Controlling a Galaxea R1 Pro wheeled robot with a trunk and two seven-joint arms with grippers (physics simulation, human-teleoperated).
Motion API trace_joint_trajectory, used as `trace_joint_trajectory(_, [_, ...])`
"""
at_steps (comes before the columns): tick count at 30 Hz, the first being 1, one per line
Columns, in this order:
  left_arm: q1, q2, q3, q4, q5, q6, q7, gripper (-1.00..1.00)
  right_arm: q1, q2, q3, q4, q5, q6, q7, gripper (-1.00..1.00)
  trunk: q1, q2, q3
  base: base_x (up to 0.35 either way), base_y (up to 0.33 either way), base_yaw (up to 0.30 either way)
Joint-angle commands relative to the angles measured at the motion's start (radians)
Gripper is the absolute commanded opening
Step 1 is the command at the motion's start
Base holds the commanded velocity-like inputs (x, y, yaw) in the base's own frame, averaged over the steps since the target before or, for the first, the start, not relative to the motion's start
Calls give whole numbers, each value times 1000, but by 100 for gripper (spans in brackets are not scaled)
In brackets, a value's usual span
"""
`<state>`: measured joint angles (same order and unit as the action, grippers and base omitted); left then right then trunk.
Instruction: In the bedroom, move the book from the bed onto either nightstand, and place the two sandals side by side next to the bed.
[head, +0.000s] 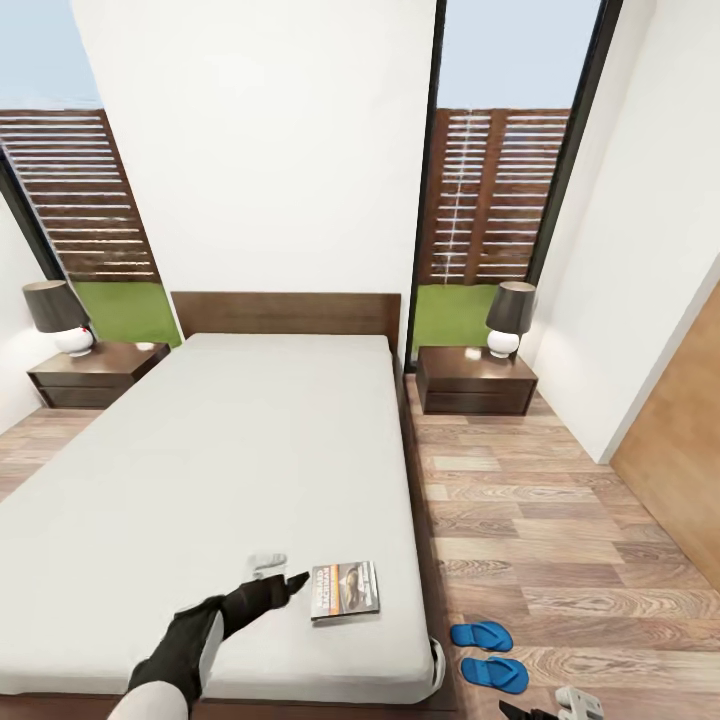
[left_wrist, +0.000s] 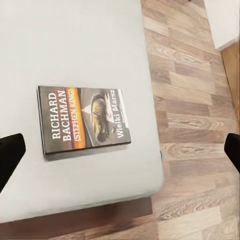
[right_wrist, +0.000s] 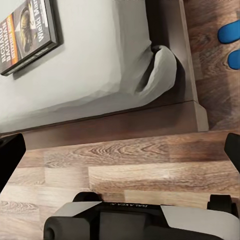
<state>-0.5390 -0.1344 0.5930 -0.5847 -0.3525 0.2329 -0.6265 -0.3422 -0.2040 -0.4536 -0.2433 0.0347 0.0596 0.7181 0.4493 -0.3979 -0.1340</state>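
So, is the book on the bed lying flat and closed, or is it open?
Flat and closed. The book lies on the mattress near the bed's foot corner, front cover up, title and author legible, no pages showing.

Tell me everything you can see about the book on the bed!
The book is a thin paperback lying flat, cover up, on the light-grey mattress near the bed's foot corner. Its dark cover has an orange band, white letters reading "Richard Bachman", and a greyish picture. Nothing holds it; the left gripper hovers close beside it.
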Motion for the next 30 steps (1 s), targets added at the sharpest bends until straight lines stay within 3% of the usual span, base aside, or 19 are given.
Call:
trace_joint_trajectory(1, [-9,-19,6,-64,-6,56,-12,100,-1,0,-8,-1,4,6,6,100,1,-2,-2,0,0,0])
trace_joint_trajectory(4, [-48,-40,2,-143,-4,151,-16,100,-1,0,-8,-1,4,6,6,100,1,-2,-2,0,0,0])
trace_joint_trajectory(6, [-108,-40,1,-171,0,233,-18,100,-1,0,-8,-1,4,6,6,100,1,-2,-2,0,0,0])
trace_joint_trajectory(8, [-201,-40,0,-186,32,348,-18,100,-1,0,-8,-1,4,6,6,100,1,-2,-2,0,0,0])
trace_joint_trajectory(10, [-276,-40,-1,-192,89,438,-16,100,-1,0,-8,-1,4,6,6,100,1,-2,-2,0,0,0])
trace_joint_trajectory(12, [-299,-40,-1,-193,112,464,-15,100,-1,0,-8,-1,4,6,5,100,1,-2,-2,0,0,0])
trace_joint_trajectory(18, [-335,-40,-4,-178,136,503,-14,100,-1,0,-8,-1,4,6,5,100,1,-2,-2,0,0,0])
trace_joint_trajectory(20, [-339,-40,-17,-125,136,504,-9,100,-1,0,-9,-1,4,6,4,100,1,-2,-2,0,0,0])
trace_joint_trajectory(23, [-341,-40,-47,-39,135,466,-1,100,-1,-4,-12,-1,4,5,4,100,1,-2,-2,0,0,0])
trace_joint_trajectory(27, [-341,-40,-72,-4,136,380,6,100,-1,-7,-14,-1,4,6,3,100,1,-2,-2,0,0,0])
trace_joint_trajectory(30, [-341,-40,-77,11,137,356,5,100,-1,-7,-13,-1,4,6,3,100,1,-2,-2,0,0,0])
